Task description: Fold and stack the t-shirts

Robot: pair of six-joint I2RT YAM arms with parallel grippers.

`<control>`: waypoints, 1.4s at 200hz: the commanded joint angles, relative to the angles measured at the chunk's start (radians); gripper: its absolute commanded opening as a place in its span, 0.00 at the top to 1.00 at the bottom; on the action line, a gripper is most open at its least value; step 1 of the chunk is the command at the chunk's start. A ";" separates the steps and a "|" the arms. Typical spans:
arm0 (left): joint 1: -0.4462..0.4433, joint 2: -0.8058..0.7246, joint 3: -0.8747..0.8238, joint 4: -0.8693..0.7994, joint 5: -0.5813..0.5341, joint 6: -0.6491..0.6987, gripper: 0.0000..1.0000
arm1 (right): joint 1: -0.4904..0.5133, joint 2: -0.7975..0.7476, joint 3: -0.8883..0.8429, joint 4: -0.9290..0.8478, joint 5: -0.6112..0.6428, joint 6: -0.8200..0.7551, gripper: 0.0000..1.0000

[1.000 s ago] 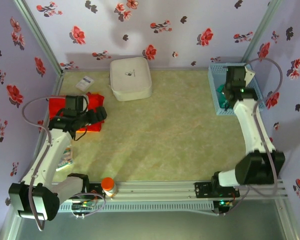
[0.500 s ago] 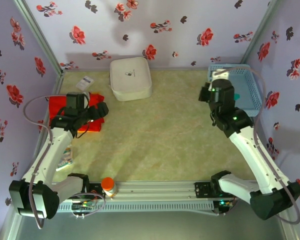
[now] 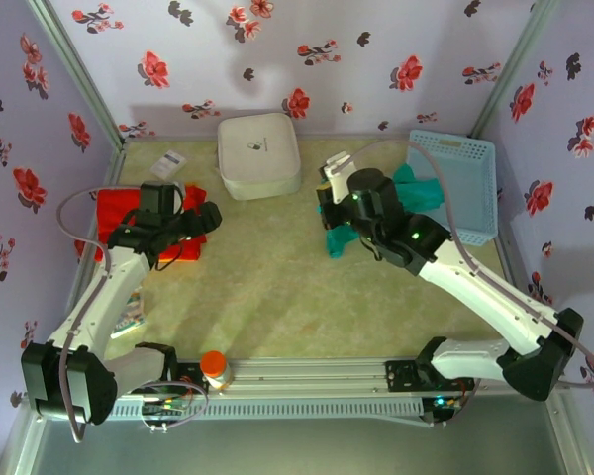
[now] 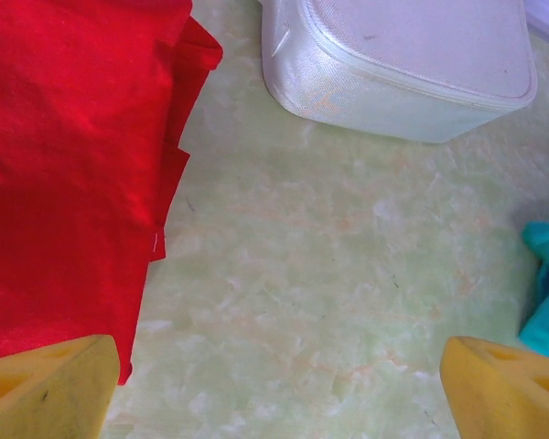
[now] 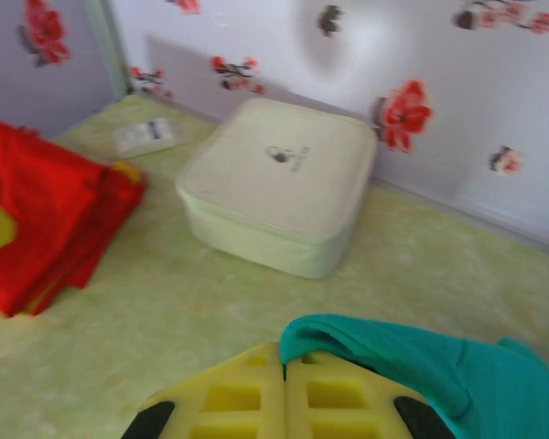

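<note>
though limp, t-shirt (image 5: 457, 375) in end effector (image 5: 285, 384)

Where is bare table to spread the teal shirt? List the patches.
Widest: mid-table, between red shirt, box and near rail. Crowded: the left edge around the red shirt; far right, where the teal shirt hangs between basket and right tool.

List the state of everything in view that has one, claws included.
red t-shirt: folded in layers, flat on the table's left side, not gripped.
teal t-shirt: bunched, unfolded, gripped by the right claw.
white box: closed, by the back wall.
blue basket: upright, right rear corner.
left claw: open, at the red t-shirt's edge, holding nothing.
right claw: shut on the teal t-shirt.
</note>
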 commanded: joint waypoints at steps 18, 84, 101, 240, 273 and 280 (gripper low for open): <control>-0.009 -0.007 -0.001 0.018 0.021 0.002 0.11 | 0.060 0.065 0.018 0.116 -0.095 0.073 1.00; -0.015 -0.045 -0.035 -0.021 0.045 0.027 0.19 | 0.096 0.348 0.209 0.019 -0.202 0.159 0.83; -0.017 -0.054 -0.051 -0.025 0.048 0.013 0.18 | 0.096 0.367 0.231 -0.036 -0.084 0.180 0.38; -0.560 0.613 0.191 0.220 -0.129 0.028 0.03 | -0.394 0.084 -0.279 -0.240 0.140 0.717 0.04; -0.609 0.779 0.306 0.160 -0.231 0.037 0.10 | -0.511 0.071 -0.338 -0.217 0.068 0.740 0.08; -0.611 0.801 0.326 0.140 -0.254 0.032 0.15 | -0.543 0.076 -0.349 -0.203 0.040 0.745 0.08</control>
